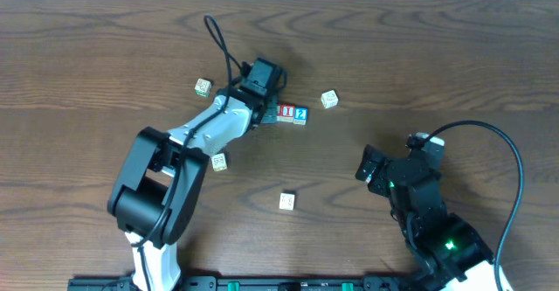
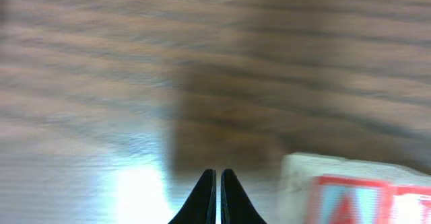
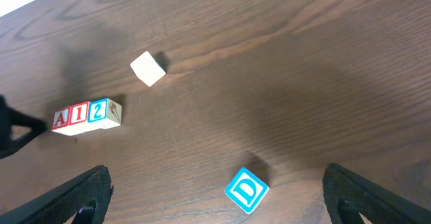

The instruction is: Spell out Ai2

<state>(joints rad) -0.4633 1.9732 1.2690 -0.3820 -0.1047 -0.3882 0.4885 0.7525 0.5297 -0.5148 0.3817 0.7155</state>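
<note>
Three blocks, a red A point(image 3: 60, 118), a red I point(image 3: 79, 114) and a blue 2 point(image 3: 99, 110), stand touching in a row reading A I 2. The row point(image 1: 293, 114) lies at the table's middle back. My left gripper point(image 1: 265, 114) is shut and empty, its tips on the table just left of the A block point(image 2: 343, 198). Its closed fingers show in the left wrist view point(image 2: 217, 196). My right gripper point(image 1: 367, 164) is open and empty, hovering well right of the row, its fingers wide apart in the right wrist view point(image 3: 217, 198).
A blue D block point(image 3: 246, 190) lies below my right gripper, also seen overhead point(image 1: 286, 201). A pale block point(image 3: 148, 69) sits right of the row, also seen overhead point(image 1: 328, 99). Two more blocks lie at the left point(image 1: 203, 86) point(image 1: 219, 162).
</note>
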